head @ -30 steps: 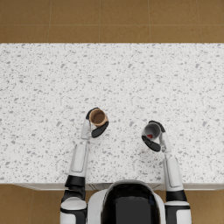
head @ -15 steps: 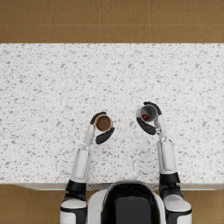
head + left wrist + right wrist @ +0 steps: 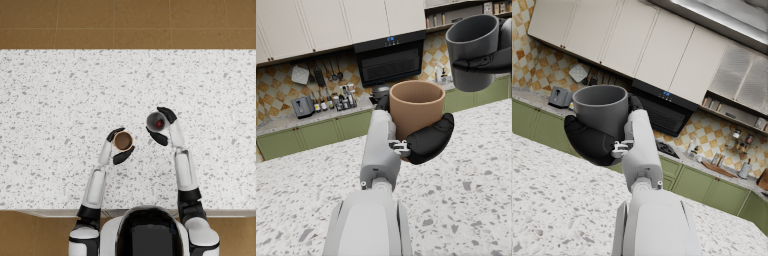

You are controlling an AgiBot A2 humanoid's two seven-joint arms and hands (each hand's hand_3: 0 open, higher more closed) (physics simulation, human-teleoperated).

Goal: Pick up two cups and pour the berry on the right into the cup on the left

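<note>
My left hand grips a brown cup and holds it upright above the speckled counter; its inside looks empty from above. In the left wrist view the brown cup sits in my left hand. My right hand holds a dark grey cup with a red berry inside it, a little farther back and to the right of the brown cup. The grey cup stays upright in my right hand, and it also shows higher in the left wrist view as the grey cup.
The white speckled counter spreads wide on both sides of the hands, with its front edge near my body. Brown floor tiles lie beyond its far edge. Kitchen cabinets stand in the background.
Both hands have lifted their cups and moved inward, only the right one also forward. The grey cup now hangs close beside the brown cup, slightly higher.
</note>
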